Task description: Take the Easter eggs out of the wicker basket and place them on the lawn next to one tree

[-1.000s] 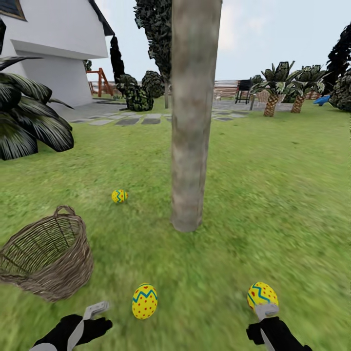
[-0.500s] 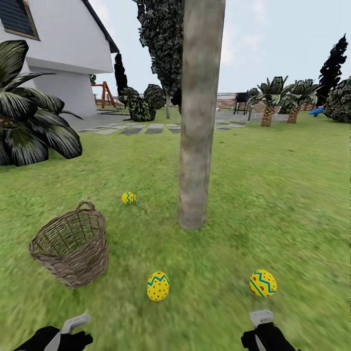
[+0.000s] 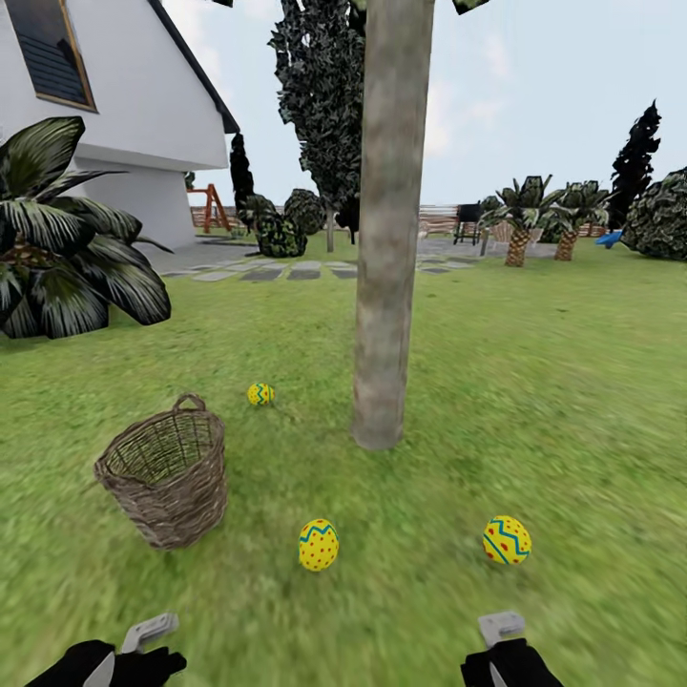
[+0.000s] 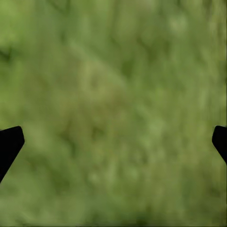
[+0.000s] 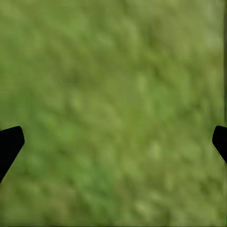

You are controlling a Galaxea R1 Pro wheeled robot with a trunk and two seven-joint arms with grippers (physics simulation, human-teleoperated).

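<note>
Three Easter eggs lie on the lawn (image 3: pixel 572 382) around the tree (image 3: pixel 386 286). One egg (image 3: pixel 260 393) rests left of the trunk, one (image 3: pixel 318 545) in front of it, and one (image 3: pixel 507 540) to the front right. The wicker basket (image 3: pixel 170 472) stands on the grass to the left, and its visible inside shows only weave. My left gripper (image 3: pixel 143 641) and right gripper (image 3: pixel 501 632) hang low at the near edge, short of the eggs. Both are open over bare grass in the left wrist view (image 4: pixel 113 142) and the right wrist view (image 5: pixel 113 142).
A big dark-leaved plant (image 3: pixel 67 248) stands at the left before a white house (image 3: pixel 114 105). Grey paving slabs (image 3: pixel 277 272), dark narrow trees (image 3: pixel 324 105), short palms (image 3: pixel 520 215) and a bush (image 3: pixel 663 215) lie farther back. Open grass spreads to the right.
The right gripper, which had an egg at its fingertips, has drawn back from it; that egg now lies on the grass. The whole view has pulled back and risen, so the camera moved.
</note>
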